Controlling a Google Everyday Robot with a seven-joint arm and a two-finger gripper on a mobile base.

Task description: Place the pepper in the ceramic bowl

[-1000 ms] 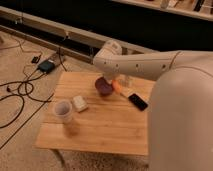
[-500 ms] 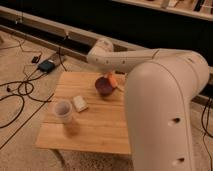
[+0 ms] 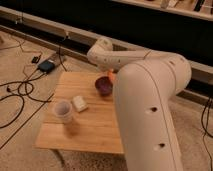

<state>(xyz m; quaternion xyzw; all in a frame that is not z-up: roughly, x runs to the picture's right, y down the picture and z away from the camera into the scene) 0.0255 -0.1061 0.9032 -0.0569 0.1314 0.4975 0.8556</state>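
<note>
Orange pepper (image 3: 111, 75), tool hidden behind arm

Cup (image 3: 63, 110), cream block (image 3: 79, 103), wood table (image 3: 92, 132).

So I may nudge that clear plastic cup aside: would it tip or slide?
The plastic cup looks thin-walled, tall and empty, so probably light, and a high push likely tips it. The wooden table looks smooth, so a low push should slide it. The gripper is hidden behind the arm, near the ceramic bowl.

Bench (image 3: 95, 127): carries everything but the pepper.
Ceramic bowl (image 3: 104, 86): back centre.
Pepper (image 3: 111, 76): behind bowl's rim.
Cup (image 3: 63, 111): front left.
Block (image 3: 79, 103): between cup and bowl.
Gripper: hidden behind arm (image 3: 145, 95).
</note>
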